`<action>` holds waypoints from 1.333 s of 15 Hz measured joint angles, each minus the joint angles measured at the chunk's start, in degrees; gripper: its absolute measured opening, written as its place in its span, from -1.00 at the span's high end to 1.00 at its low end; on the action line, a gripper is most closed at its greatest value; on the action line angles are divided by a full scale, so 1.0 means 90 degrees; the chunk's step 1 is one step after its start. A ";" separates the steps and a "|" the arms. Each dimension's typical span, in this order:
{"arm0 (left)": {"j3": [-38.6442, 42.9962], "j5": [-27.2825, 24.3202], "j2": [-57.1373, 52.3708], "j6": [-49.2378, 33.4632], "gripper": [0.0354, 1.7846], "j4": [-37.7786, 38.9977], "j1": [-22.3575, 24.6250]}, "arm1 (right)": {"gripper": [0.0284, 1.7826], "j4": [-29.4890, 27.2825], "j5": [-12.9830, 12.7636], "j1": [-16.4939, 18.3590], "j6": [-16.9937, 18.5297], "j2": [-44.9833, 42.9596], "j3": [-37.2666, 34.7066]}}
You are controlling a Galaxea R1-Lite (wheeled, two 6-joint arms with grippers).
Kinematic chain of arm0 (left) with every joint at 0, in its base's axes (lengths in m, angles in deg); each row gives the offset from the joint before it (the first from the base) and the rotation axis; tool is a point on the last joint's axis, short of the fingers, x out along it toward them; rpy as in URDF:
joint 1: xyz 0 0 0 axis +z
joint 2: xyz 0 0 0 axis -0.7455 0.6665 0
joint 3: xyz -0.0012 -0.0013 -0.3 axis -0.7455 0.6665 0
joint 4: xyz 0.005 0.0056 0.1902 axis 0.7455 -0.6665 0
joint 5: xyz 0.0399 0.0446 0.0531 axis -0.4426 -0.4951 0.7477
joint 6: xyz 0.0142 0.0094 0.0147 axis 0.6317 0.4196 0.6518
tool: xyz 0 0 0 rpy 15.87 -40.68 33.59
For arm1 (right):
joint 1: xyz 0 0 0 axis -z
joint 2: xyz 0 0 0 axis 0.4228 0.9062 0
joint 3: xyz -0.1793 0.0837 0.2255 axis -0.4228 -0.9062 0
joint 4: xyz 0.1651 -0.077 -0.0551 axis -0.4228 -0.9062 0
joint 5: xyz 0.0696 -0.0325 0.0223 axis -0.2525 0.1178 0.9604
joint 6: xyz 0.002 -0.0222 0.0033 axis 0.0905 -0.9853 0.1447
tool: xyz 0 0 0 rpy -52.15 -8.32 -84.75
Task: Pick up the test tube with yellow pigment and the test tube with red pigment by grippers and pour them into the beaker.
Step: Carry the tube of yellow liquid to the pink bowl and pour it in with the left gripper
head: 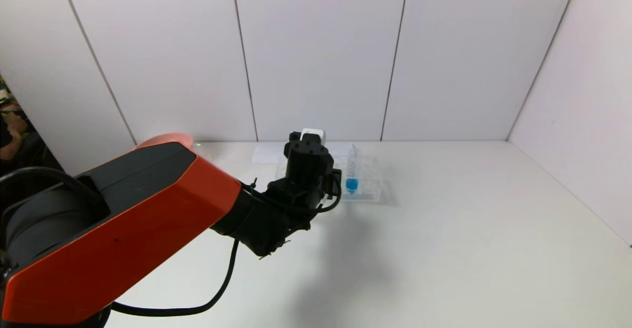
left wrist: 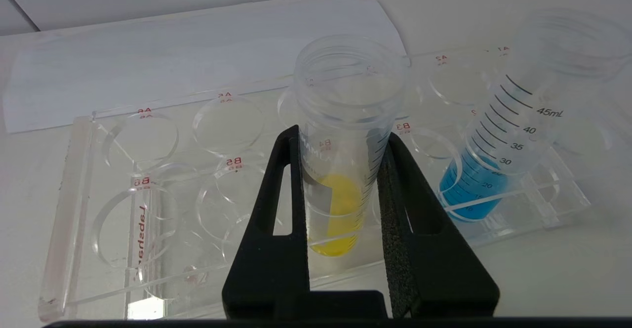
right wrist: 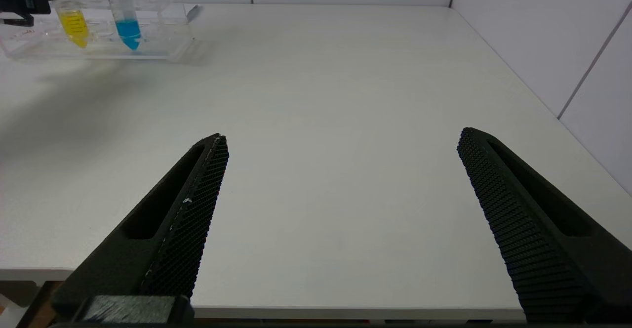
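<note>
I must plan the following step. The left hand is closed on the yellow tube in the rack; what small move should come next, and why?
Probably a straight lift. The left hand is shut on the yellow tube, whose tip is seated in the rack. The blue tube leans in a hole close by, so going sideways first could knock it. The right hand waits open at the table's near edge.

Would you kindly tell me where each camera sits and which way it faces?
Head view: high on the robot, looking down at the table; shows the left arm reaching the tube rack.
Left wrist view: behind the left tool, shut on the yellow tube in the rack.
Right wrist view: low at the table edge, behind the open right tool.
All share the blue tube.
</note>
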 joint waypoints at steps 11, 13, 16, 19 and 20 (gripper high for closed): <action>0.0065 0.0027 -0.0374 0.0043 0.54 0.0168 -0.0037 | -0.91 0.0000 0.0001 0.0000 0.0003 0.0000 0.0000; 0.0088 0.0039 -0.0471 0.0046 0.54 0.0171 -0.0049 | -0.91 0.0000 0.0000 0.0000 0.0000 0.0000 0.0000; 0.0134 0.0028 -0.0652 0.0056 0.54 0.0278 -0.0083 | -0.91 0.0003 0.0000 0.0000 0.0000 0.0000 0.0000; 0.0209 0.0056 -0.0890 0.0107 0.54 0.0321 -0.0066 | -0.91 0.0000 0.0000 0.0000 0.0000 0.0000 0.0000; 0.0223 0.0058 -0.0955 0.0141 0.54 0.0326 -0.0073 | -0.91 0.0000 0.0000 0.0000 0.0000 0.0000 0.0000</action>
